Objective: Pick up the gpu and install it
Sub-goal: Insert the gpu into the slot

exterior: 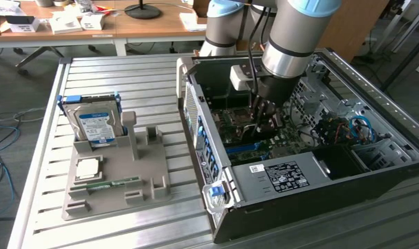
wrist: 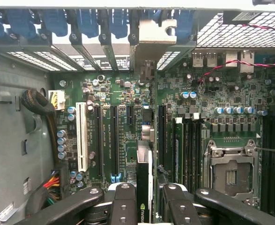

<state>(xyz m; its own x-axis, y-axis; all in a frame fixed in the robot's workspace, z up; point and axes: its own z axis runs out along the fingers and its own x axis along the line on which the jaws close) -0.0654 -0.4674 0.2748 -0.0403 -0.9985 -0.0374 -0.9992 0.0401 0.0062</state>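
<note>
Metal slatted table (exterior: pixel 112 72), wooden desks (exterior: pixel 154 28) behind. Grey tray (exterior: pixel 151 161) with hard drive (exterior: pixel 95 127) upright; open case (exterior: pixel 320 207) with motherboard (wrist: pixel 123 93). Inside, over the board, gripper (wrist: pixel 146 193) pinching gpu (wrist: pixel 144 168) edge-on.

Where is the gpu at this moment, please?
The gpu is inside the open computer case, held edge-on in the end effector above the green motherboard. In the exterior view, that is right of the grey tray.

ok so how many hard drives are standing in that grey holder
1: a silver blue-labelled hard drive in the grey plastic holder, with a blue frame around it. Anything behind that would be hidden.
</note>
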